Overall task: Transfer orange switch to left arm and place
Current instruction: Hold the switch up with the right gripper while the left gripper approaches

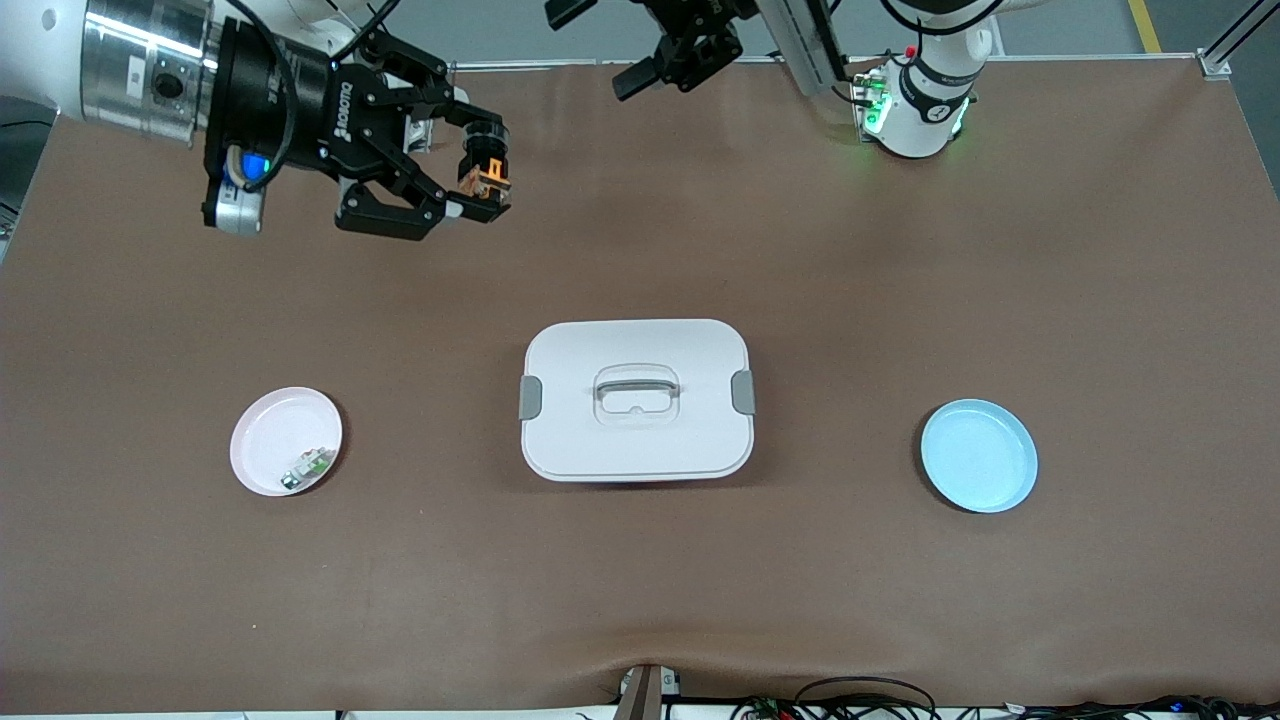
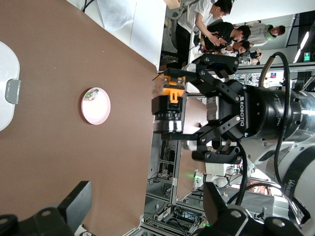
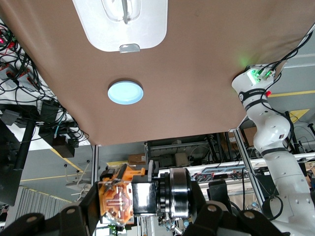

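The orange switch [image 1: 487,165] is clamped in the right gripper [image 1: 470,170] above the table [image 1: 900,600]; the left gripper [image 1: 665,65], apparently spread wide, is held aloft

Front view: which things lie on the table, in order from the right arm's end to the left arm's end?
Pink plate holding a small white-and-green part → white box → blue plate.

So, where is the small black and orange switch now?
The orange switch is held in the right gripper, in the air above the brown table, clear of the white box.
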Robot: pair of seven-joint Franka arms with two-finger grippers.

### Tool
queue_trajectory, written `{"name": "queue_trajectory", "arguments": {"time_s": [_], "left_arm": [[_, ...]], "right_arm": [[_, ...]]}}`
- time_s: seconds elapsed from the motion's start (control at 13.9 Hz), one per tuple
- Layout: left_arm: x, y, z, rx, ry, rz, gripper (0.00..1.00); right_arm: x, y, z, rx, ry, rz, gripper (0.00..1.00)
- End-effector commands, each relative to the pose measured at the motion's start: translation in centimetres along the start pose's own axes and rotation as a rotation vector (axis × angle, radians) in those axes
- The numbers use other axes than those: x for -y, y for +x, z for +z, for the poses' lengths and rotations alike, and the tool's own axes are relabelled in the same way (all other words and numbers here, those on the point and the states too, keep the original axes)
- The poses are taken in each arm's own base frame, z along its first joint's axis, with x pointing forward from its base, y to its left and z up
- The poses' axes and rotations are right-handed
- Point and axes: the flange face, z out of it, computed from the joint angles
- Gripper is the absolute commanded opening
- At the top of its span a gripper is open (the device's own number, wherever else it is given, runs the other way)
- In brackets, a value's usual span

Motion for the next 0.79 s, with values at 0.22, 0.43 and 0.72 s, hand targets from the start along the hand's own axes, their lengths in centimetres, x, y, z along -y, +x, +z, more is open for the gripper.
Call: {"name": "queue_trajectory", "arguments": {"time_s": [0.22, 0.43, 0.72], "left_arm": [[-0.9, -0.1, 1.4, -0.045, -0.058, 0.023, 1.00], [-0.2, 0.0, 2.7, -0.023, -0.060, 0.009, 1.00], [2.8, 0.6, 5.2, -0.025, 0.048, 0.074, 1.00]], "right_arm": [[-2.4, 2.0, 2.6, -0.086, -0.022, -0.014, 0.00], [-3.1, 2.4, 4.4, -0.115, -0.014, -0.025, 0.00], [-3.1, 2.4, 4.6, -0.119, -0.017, -0.036, 0.00]]}}
